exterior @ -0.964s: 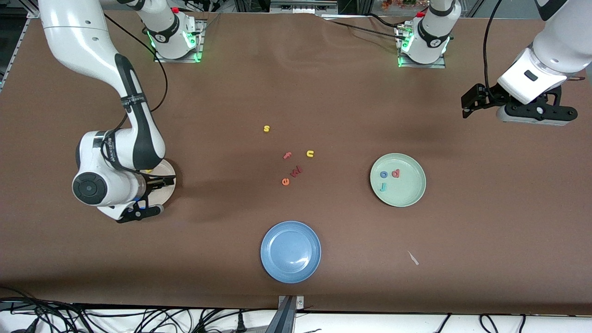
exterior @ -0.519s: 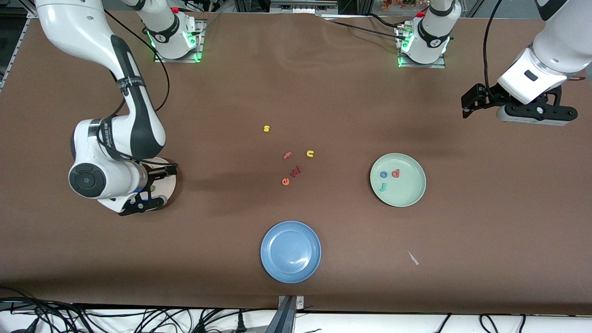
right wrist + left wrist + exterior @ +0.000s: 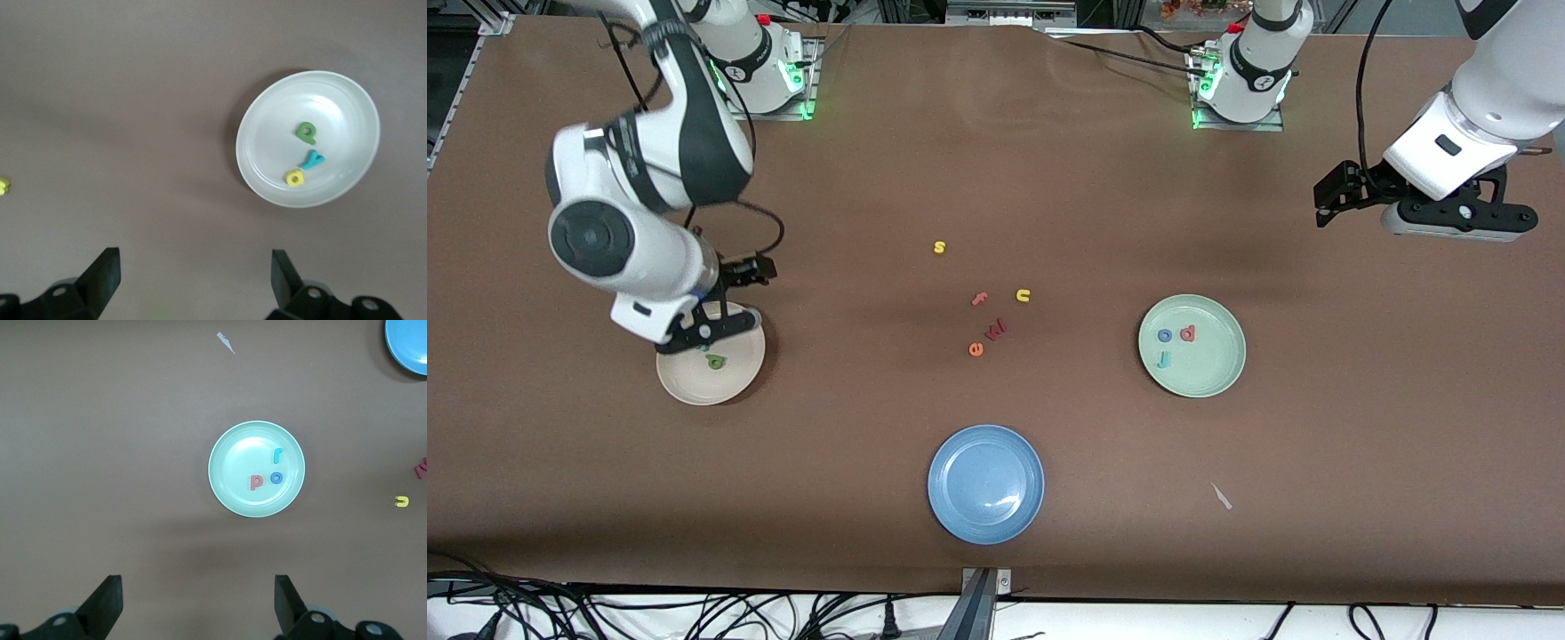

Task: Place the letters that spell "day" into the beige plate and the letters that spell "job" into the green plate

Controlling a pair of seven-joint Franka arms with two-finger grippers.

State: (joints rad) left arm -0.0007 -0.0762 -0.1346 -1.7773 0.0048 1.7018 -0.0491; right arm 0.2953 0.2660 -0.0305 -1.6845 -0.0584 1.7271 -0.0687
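Letters spelling "day" point(image 3: 305, 152) lie in the beige plate point(image 3: 353, 107); both end effectors point(image 3: 190, 267) point(image 3: 197, 597) hang released.

Brown table point(image 3: 996, 160), matte cover. Directly on it: beige plate point(image 3: 738, 378) twd right arm's end; green plate point(image 3: 1223, 378) twd left arm's end; blue plate point(image 3: 985, 483) betw. them, nearest front camera. Loose letters mid-table: yellow "s" point(image 3: 939, 247) farthest from camera; pink "f" point(image 3: 979, 299) beside yellow "u" point(image 3: 1023, 295); dark red letter point(image 3: 997, 330) touching or just beside orange "e" point(image 3: 975, 349). Small pale scrap point(image 3: 1221, 496) nearer camera than green plate.
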